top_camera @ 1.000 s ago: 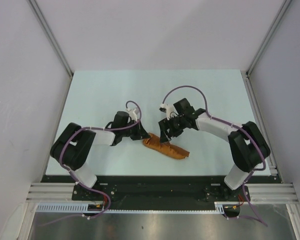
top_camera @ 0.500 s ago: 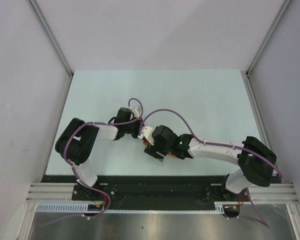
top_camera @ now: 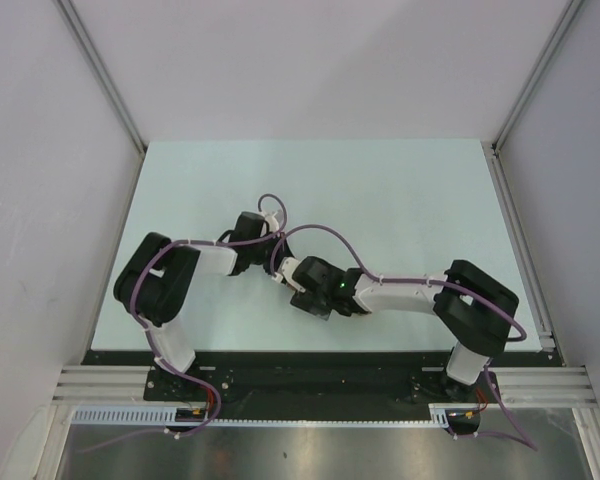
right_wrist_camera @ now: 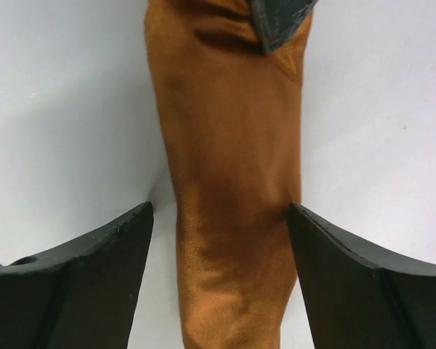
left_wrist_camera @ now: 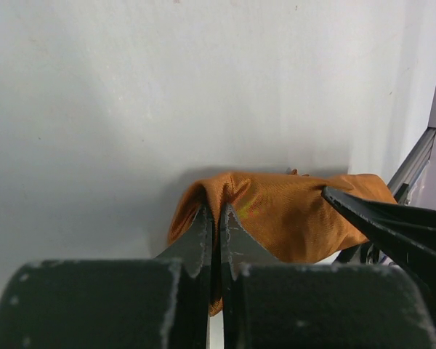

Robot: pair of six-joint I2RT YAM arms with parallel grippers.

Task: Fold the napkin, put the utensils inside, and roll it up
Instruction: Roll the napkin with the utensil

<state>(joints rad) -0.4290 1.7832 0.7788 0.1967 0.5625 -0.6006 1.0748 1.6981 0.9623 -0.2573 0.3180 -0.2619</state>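
On the pale counter [top_camera: 410,190], the right hand [right_wrist_camera: 218,209] had swung down, wide open, astride the rolled napkin [left_wrist_camera: 276,211], whose far end the left hand [left_wrist_camera: 216,216] pinched shut, so rolling looked nearly finished.

napkin [left_wrist_camera: 283,211]: woven cloth, rust-orange, slight satin sheen, fine weave showing, soft creases. worktop [top_camera: 400,190]: pale, matt, smooth, a few faint specks. left tool [left_wrist_camera: 213,218]: fingers [left_wrist_camera: 192,243] matt black, hard, plastic-looking, edges scuffed pale. right tool [right_wrist_camera: 221,211]: fingers [right_wrist_camera: 94,276] same matt black, slightly grainy. arm shells [top_camera: 400,297]: smooth white and black, low gloss. cable [top_camera: 320,229]: purple, smooth sheath. frame rail [top_camera: 104,80]: bare metal, aluminium-looking. front plate [top_camera: 330,455]: brushed metal, dull shine.
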